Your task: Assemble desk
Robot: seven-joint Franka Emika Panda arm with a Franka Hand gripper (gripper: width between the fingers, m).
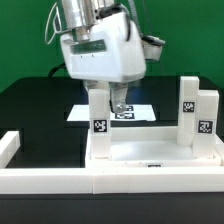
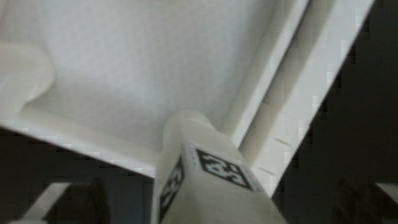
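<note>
The gripper point(image 1: 112, 98) hangs directly over the front leg point(image 1: 99, 108) on the exterior view's left of the desk panel point(image 1: 150, 150). Its jaws are apart around that leg: one finger stands clear beside it in the exterior view, and the wrist view shows only the leg's tagged top point(image 2: 210, 170) against the panel's inner floor point(image 2: 160, 70).

The leg stands upright in the panel's corner, which suggests it has been seated there and the open gripper is around its top to grip it again and screw it in.

Two more legs point(image 1: 188, 105) point(image 1: 206, 118) stand upright at the panel's opposite end. Behind the panel lies the marker board point(image 1: 85, 112); against its front runs a white border wall point(image 1: 60, 180).
</note>
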